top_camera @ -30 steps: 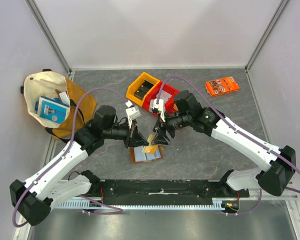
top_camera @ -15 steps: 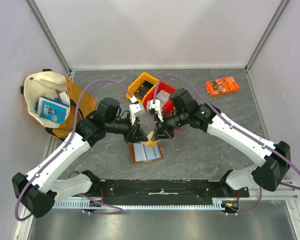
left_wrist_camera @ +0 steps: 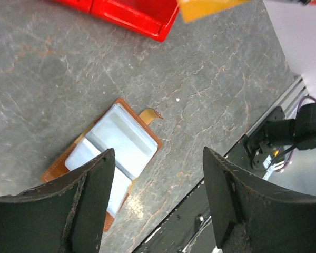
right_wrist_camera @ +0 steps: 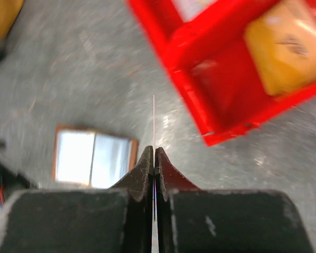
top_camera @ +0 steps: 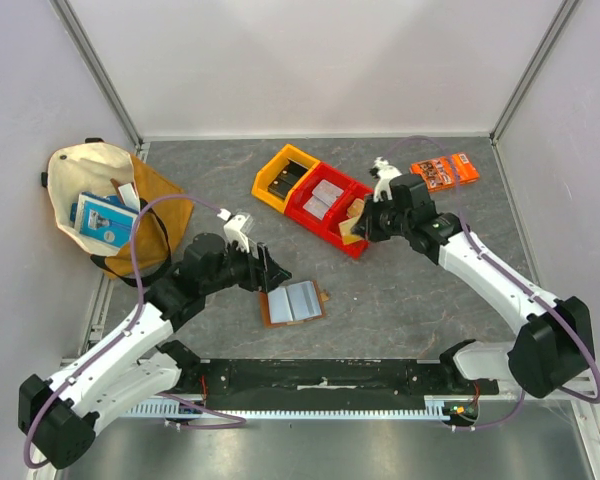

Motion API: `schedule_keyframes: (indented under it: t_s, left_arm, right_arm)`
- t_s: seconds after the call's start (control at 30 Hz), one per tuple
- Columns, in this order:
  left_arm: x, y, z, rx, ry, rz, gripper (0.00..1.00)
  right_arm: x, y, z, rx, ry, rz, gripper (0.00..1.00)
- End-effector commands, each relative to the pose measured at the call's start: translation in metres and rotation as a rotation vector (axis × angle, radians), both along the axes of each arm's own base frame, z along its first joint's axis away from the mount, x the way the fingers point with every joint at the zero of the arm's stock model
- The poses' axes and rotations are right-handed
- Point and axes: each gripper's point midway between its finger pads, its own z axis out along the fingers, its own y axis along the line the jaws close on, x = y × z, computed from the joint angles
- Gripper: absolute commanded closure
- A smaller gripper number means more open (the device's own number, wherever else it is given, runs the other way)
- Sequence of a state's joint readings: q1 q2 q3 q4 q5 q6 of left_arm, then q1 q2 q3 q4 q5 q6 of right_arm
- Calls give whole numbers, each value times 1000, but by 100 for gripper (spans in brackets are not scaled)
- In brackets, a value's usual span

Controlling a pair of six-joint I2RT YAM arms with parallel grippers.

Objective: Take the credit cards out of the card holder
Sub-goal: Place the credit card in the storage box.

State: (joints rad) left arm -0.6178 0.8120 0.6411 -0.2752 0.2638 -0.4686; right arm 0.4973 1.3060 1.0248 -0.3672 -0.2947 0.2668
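Observation:
The card holder (top_camera: 293, 302) lies open on the table, brown with a pale blue-grey inside, its tab at the right edge. It also shows under my left gripper as the card holder (left_wrist_camera: 113, 150), and as the card holder (right_wrist_camera: 94, 157) in the right wrist view. My left gripper (top_camera: 271, 272) hangs just left of it, open and empty, fingers (left_wrist_camera: 89, 203) wide apart. My right gripper (top_camera: 362, 224) is shut on an orange-gold credit card (left_wrist_camera: 210, 7), a thin edge-on card (right_wrist_camera: 154, 113), beside the red bin (top_camera: 352, 243). Grey-white cards (top_camera: 325, 197) lie in that bin.
A yellow bin (top_camera: 277, 158) adjoins the red bin (right_wrist_camera: 200, 89), which holds an orange-tan flat piece (right_wrist_camera: 287, 47). An orange printed packet (top_camera: 445, 172) lies back right. A cream and tan bag (top_camera: 80, 165) with a blue item sits far left. The black rail runs along the near edge.
Both grippers met over the card holder earlier. The right gripper shut on the card and carried it back-right to the red bin. The left gripper opened and drew back to the left.

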Motion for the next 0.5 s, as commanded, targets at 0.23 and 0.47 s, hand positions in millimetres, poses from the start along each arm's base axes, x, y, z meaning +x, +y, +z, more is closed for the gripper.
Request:
schedule_keyframes:
  t_s: [0.23, 0.47]
  left_arm:
    - [11, -28, -5, -171, 86, 49, 31]
    - [4, -33, -40, -95, 158, 26, 41]
  right_arm:
    - [103, -66, -5, 114, 79, -701, 100]
    - [137, -69, -31, 120, 133, -759, 100]
